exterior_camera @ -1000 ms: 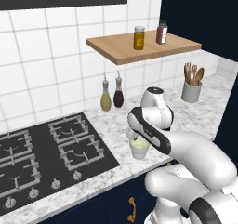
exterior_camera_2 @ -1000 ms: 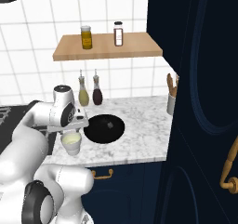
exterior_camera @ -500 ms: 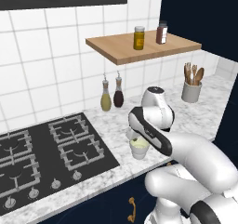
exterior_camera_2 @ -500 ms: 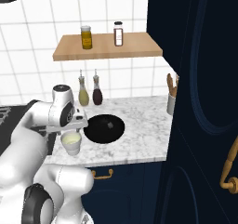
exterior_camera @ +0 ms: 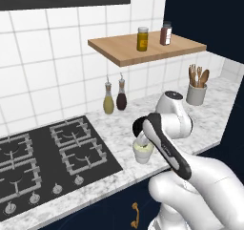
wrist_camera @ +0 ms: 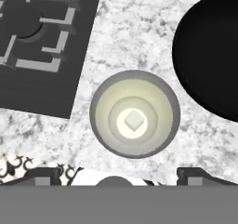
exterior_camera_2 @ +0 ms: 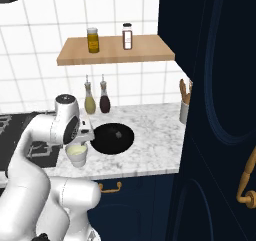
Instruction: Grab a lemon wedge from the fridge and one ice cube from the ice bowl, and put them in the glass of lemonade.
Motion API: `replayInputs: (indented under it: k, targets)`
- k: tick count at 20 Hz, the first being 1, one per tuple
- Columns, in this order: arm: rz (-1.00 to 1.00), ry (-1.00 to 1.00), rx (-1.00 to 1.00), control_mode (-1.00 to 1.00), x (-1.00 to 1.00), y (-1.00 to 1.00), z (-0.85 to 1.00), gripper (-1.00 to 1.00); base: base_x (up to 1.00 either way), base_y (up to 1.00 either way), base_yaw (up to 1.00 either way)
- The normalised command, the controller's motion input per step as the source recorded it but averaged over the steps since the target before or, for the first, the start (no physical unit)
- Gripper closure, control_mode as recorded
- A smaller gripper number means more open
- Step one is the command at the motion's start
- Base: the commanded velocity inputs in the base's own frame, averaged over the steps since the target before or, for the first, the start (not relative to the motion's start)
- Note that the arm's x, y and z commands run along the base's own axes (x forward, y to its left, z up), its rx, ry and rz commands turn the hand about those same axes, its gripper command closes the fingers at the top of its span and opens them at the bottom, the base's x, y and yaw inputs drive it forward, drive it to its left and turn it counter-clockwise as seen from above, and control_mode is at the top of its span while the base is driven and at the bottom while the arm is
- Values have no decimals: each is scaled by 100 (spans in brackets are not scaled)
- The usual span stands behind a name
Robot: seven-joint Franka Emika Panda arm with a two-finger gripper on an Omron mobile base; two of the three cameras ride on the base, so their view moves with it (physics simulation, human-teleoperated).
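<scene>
- Looking straight down from the hand, the gripper [wrist_camera: 116, 174] hangs over the glass of lemonade [wrist_camera: 134, 114], with its two dark tips wide apart at the bottom of the picture.
- The gripper holds nothing and touches nothing.
- The glass of lemonade stands upright on the counter [wrist_camera: 139, 37], and the tips sit on either side of it, above it.
- Inside the glass is pale yellow drink, and a small pale square shape shows in the middle of it. I cannot tell what the shape is.
- From the left base view, the glass of lemonade [exterior_camera: 143, 151] is near the front edge of the counter [exterior_camera: 217, 105], just under the robot's hand.
- From the right base view, the glass of lemonade [exterior_camera_2: 77, 155] sits just beside a round black bowl [exterior_camera_2: 112, 137]. I cannot tell what is inside the bowl, as it looks all dark.
- The black stove [exterior_camera: 43, 157] lies on the other side of the glass, near it.
- Farther back, two small bottles [exterior_camera: 115, 97] stand by the tiled wall.
- A grey pot with wooden spoons [exterior_camera: 196, 88] stands at the far end of the counter.
- Two jars [exterior_camera_2: 109, 38] sit on the wooden shelf [exterior_camera_2: 115, 52] up on the wall.
</scene>
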Motion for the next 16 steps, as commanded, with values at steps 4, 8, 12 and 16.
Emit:
replayInputs:
  k: [4,8,12,16]
  targets:
    - [-2,0,9,-100,-26,-35,29,-100,0,0,0]
    - [-15,11,1,-100,-34,-20,96,-100,0,0,0]
    - [-23,16,0,-100,-64,0,88,-100,0,0,0]
    - [-17,0,-1,-100,-89,13,5,-100,0,0,0]
